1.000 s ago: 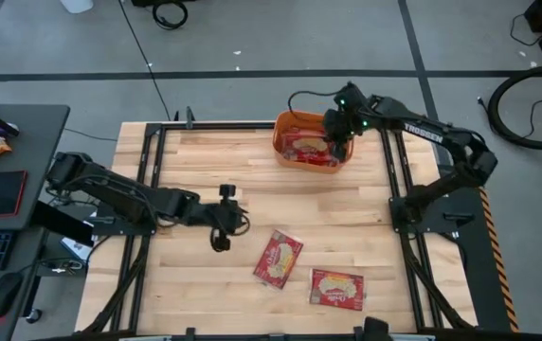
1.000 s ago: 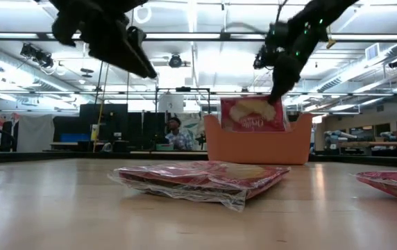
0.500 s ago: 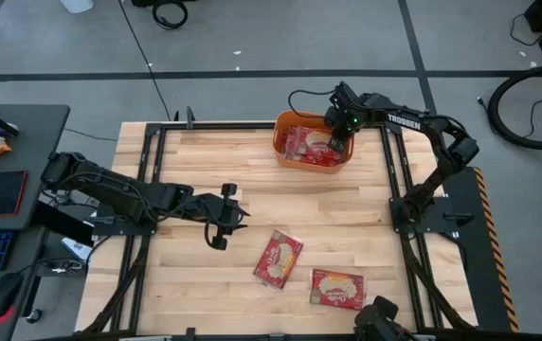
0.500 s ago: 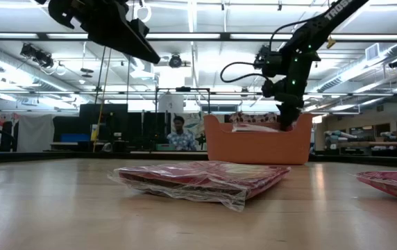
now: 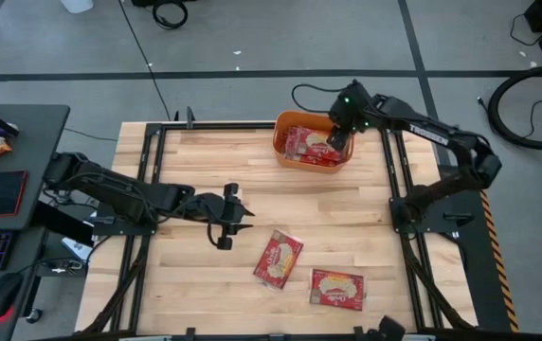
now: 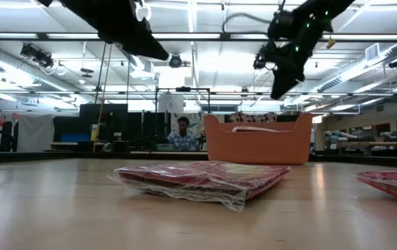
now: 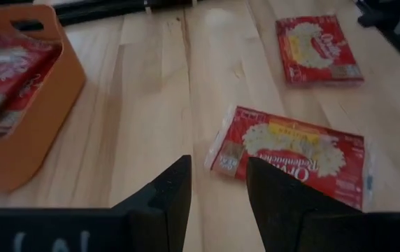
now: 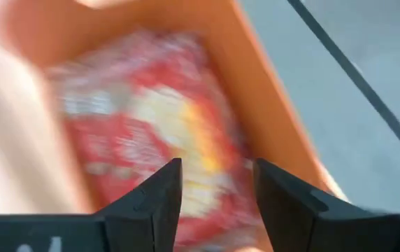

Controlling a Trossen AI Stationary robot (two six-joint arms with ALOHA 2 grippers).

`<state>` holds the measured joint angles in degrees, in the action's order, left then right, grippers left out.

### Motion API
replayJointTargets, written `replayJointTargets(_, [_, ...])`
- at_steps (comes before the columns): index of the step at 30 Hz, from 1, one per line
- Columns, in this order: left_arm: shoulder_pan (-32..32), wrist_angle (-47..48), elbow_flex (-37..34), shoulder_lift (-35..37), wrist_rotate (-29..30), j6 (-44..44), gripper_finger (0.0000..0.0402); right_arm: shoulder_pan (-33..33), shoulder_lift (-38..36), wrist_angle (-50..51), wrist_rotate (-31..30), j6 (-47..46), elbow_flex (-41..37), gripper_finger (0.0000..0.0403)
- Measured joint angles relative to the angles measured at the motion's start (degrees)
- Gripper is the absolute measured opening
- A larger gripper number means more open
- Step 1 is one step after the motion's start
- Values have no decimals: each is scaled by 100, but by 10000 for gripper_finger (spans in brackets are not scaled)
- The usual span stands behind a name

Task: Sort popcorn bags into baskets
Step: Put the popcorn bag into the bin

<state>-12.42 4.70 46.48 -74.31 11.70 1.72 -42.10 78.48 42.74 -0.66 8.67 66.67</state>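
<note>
The orange basket (image 5: 283, 152) stands at the table's far side and holds red popcorn bags (image 5: 307, 142) lying flat. My right gripper (image 5: 338, 140) hangs open above the basket's right end (image 6: 289, 142), clear of the bags; its wrist view shows a bag (image 8: 151, 133) below its fingers. Two more popcorn bags lie flat on the table near the front: one (image 5: 279, 258) in the middle, one (image 5: 336, 288) to its right. My left gripper (image 5: 240, 212) hovers open above the table's middle, left of the nearer bag (image 7: 291, 150).
Black frame rails run along the table's left, right and far sides. Bare wood lies between the basket (image 7: 53, 105) and the two loose bags. A side desk with a keyboard and mouse (image 5: 1, 294) stands off the table's left edge. A person (image 6: 181, 133) shows far behind the table.
My right gripper held a popcorn bag upright in the basket, sank into the basket, let go of it and has risen clear. The bag now lies flat inside on the others. My left gripper has tipped up a little over the table's middle.
</note>
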Motion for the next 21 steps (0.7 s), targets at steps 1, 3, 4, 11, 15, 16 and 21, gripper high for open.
replayJointTargets(1, [-17,-40,0,-68,4,-1,141,130,-67,-22,128,-36,0,179])
replayJointTargets(3, [-53,-257,0,-230,5,-3,142,438,-145,-64,389,-98,0,178])
replayJointTargets(4, [-71,-282,0,-308,5,-3,142,615,-158,-72,507,-106,0,177])
replayJointTargets(11, [-136,-306,0,-493,49,-450,142,2433,-164,-253,371,35,-142,177])
replayJointTargets(15, [-186,-272,0,-484,48,-1184,142,3631,-159,-765,-64,3,-467,177])
replayJointTargets(16, [-205,-277,0,-489,48,-1378,142,3912,-139,-943,-208,-27,-567,177])
replayJointTargets(21, [-311,-540,0,-861,438,-1644,142,5086,-6,-1832,-717,-90,-1027,177])
